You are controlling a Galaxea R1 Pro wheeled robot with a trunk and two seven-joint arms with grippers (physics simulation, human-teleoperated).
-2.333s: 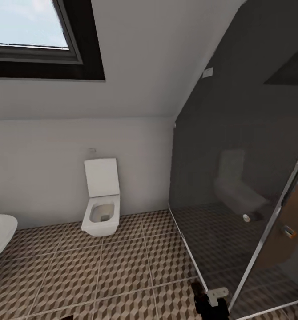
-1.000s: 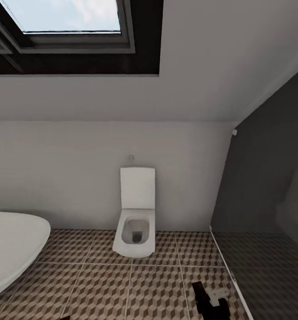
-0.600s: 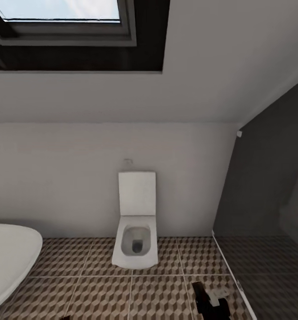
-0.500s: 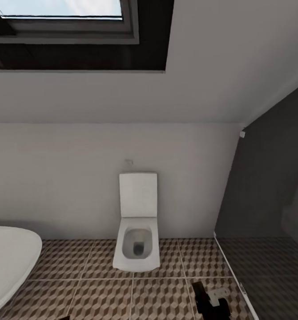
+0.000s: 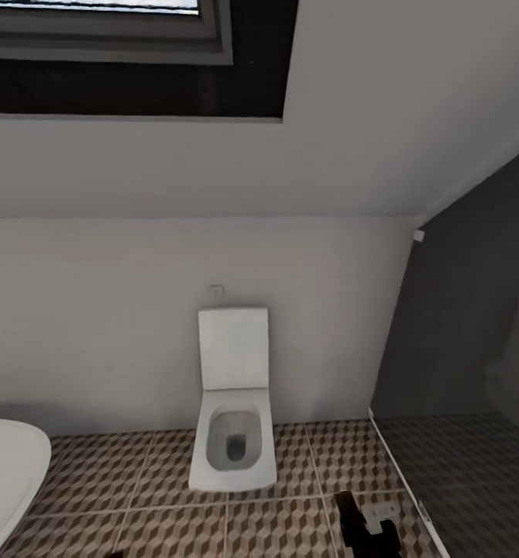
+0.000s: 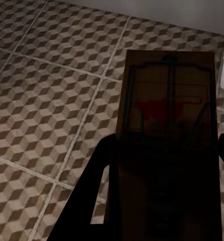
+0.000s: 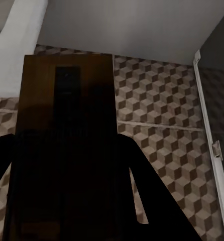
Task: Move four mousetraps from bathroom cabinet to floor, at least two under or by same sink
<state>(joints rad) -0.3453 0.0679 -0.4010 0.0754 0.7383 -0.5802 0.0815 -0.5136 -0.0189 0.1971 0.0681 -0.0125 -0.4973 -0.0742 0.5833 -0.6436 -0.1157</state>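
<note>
View is moving closer & swinging vs 2 s ago, toilet [image 5: 230, 434] now centred | both jaws pinching a mousetrap each: left [image 6: 167, 145], right [image 7: 67, 145], over floor [image 6: 46, 100] | sink still being sought.

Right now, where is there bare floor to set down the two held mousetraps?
Open bathroom floor lies between the white basin and the toilet, and a narrower strip runs between the toilet and the shower glass. Around the toilet base it is tightest. Each end effector, left and right, grips a mousetrap.
</note>
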